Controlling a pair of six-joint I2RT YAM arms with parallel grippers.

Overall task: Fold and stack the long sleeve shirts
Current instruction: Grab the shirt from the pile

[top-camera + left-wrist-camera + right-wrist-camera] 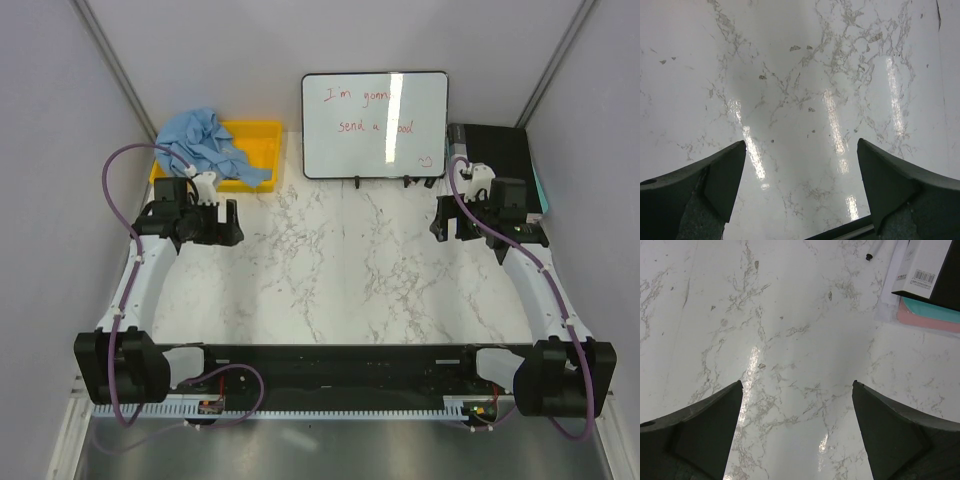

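Top external: white marble-look bench [340, 280] with grey veins and a glossy surface. The light blue shirt [203, 142] is thin cloth, crumpled in a heap at the far left. It lies in and spills over the left part of a yellow plastic tray [262, 130], a shallow rectangle. A whiteboard [375, 125] with red handwriting stands on small feet at far centre, and a black box [495, 150] sits at the far right. The left fingers [228, 238] are just in front of the tray and point inward, spread wide. They hold nothing and are not on the shirt. The right fingers [441, 236] are near the black box and point inward, also wide apart and empty.

Left wrist: two dark matte wedge-shaped left fingers [720, 175] at full spread, with only bare shiny bench [790, 75] between them and light streaks reflected on it. No shirt or tray shows here.

Right wrist: the right fingers [715, 420] have the same dark wedge shape, stand wide open and grip nothing. Veined bench [790, 315] lies below. The top right corner shows a box with a white barcode label [922, 265] on flat teal and pink items [930, 315], a detail the top view does not resolve. The shirt is out of this view.
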